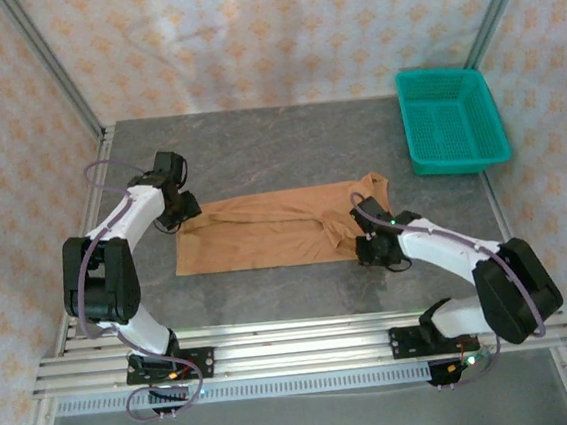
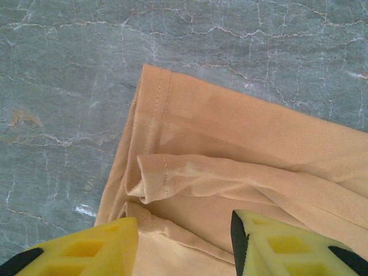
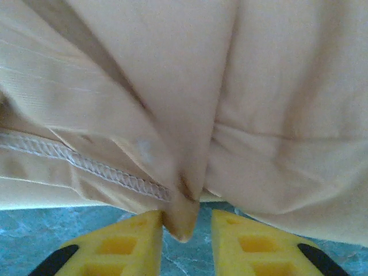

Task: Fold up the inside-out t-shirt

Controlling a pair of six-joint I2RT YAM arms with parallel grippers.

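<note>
– Tan t-shirt [image 1: 266,236] lies mid-worktop [image 1: 257,145], seemingly folded into a band. Fingers?
– Left fingers [image 2: 86,253] spread over its left hem; right fingers [image 3: 115,244] slightly apart around a fold at its right end. Next, probably: pinch, fold across.

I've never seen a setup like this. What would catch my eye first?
A tan t-shirt lies stretched across the middle of the grey table, seams outward. A white arm reaches to each end: the left arm at its left edge, the right arm at its right, both with yellow jaws apart. A bright green basket sits in the far right corner.
</note>
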